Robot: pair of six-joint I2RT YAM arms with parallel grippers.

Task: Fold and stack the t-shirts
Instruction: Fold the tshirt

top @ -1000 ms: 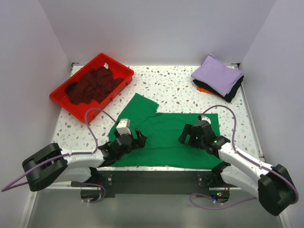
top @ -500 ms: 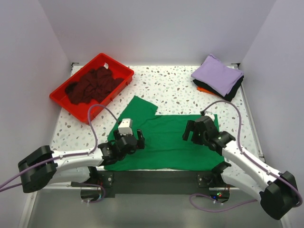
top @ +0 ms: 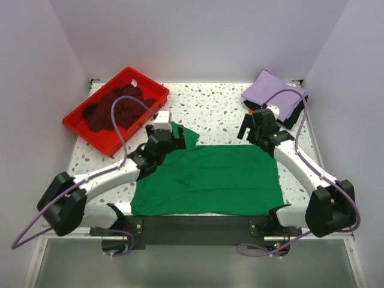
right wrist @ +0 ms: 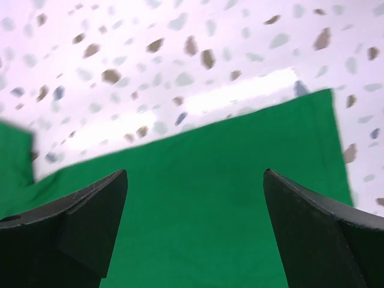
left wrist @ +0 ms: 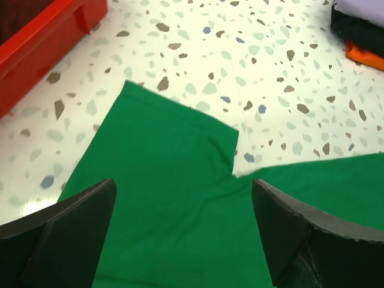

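The bright green t-shirt [top: 207, 180] lies spread flat on the speckled table, one sleeve [left wrist: 174, 144] pointing to the far left. My left gripper [top: 174, 137] [left wrist: 183, 186] hovers open above that sleeve, where it meets the body, with nothing between its fingers. My right gripper [top: 261, 137] [right wrist: 195, 174] is open over the shirt's far right corner [right wrist: 312, 114], also holding nothing. A dark maroon t-shirt [top: 117, 107] lies crumpled in the red tray [top: 81, 127]. At the far right, folded t-shirts are stacked: lavender [top: 275, 93] on top, black [left wrist: 357, 30] and orange [left wrist: 363, 57] beneath.
The red tray [left wrist: 48, 36] stands at the far left, close to the left arm's cable. The folded stack sits right behind the right gripper. White walls close in the table on three sides. The shirt's near hem reaches the table's front edge [top: 198, 214].
Both arms have swung from the shirt's near part to its far edge, left to the sleeve, right to the far right corner. The shirt still lies about as flat and wide as before. Both grippers stayed open.
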